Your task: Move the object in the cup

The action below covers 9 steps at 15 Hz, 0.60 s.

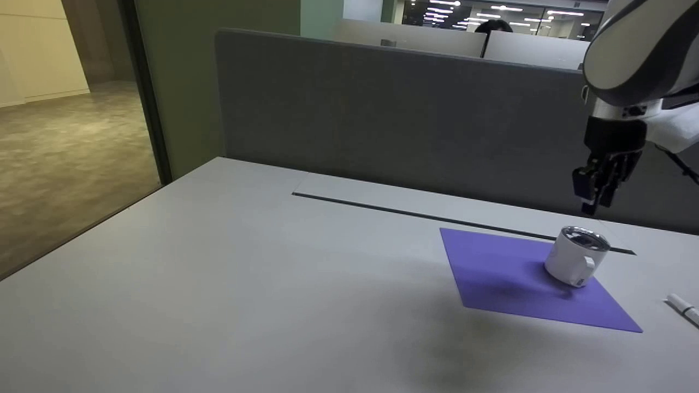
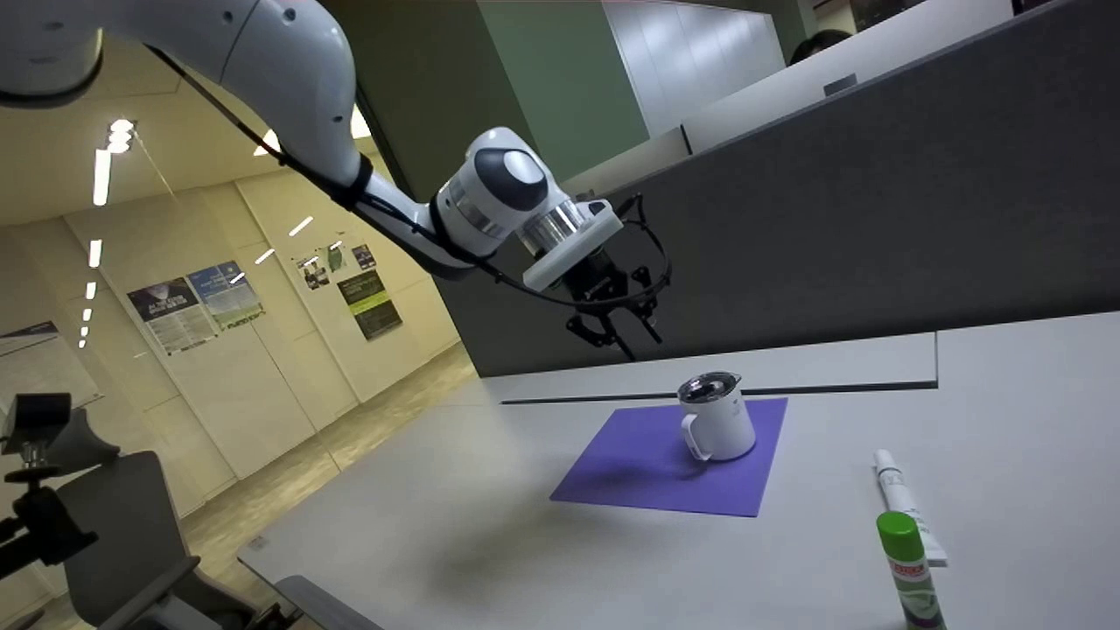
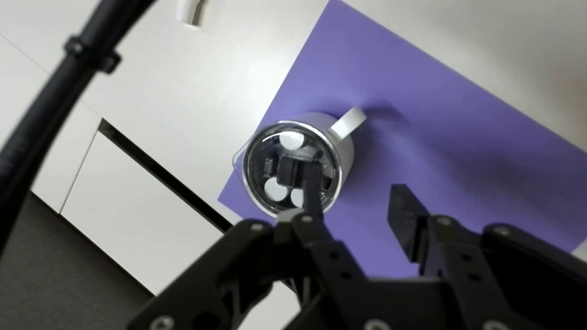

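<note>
One cup (image 1: 568, 262) is positioned upright on the purple mat (image 1: 491, 278), near one corner of it. The gripper (image 3: 355, 177) is suspended above the cup and apart from it; its fingers (image 3: 406, 208) are spread, and nothing is held between them. The next move is judged to turn on a sideways offset: in the wrist view, the cup is located beneath the gripper and toward the left of that picture, so that a single fingertip (image 3: 312, 183) is seen across the lid (image 3: 289, 154), while the gap between the fingers is aligned with the mat beside the cup. The cup's axis is vertical; its handle (image 3: 348, 123) is directed toward the upper right of the same view. Pale discs (image 3: 276, 189) are visible at the lid — whether contents, lid parts or reflections are shown cannot be determined. The task is judged to be at its approach stage. A lateral shift toward the cup is advised before descent, until the cup is centred beneath the gap — otherwise one fingertip may be driven onto the lid.
</note>
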### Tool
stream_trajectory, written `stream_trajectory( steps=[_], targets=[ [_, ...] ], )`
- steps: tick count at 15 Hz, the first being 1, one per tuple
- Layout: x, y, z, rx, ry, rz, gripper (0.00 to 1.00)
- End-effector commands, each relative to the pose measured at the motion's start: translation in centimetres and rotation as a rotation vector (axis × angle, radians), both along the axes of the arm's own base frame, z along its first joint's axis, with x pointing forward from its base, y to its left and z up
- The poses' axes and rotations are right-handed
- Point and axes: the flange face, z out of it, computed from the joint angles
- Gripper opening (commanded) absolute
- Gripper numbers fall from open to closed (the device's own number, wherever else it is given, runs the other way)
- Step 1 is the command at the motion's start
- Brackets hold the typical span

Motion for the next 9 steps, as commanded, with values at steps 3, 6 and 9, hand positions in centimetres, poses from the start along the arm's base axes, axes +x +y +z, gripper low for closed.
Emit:
stream_trajectory(
  steps=[3, 6, 9],
  targets=[
    [-3.2, -0.4, 2.4, -0.027, 0.006, -0.072, 0.87],
    [-2.6, -0.5, 1.7, -0.016, 0.021, -0.05, 0.82],
    [-3.3, -0.6, 1.8, -0.017, 0.032, -0.065, 0.99]
  ],
)
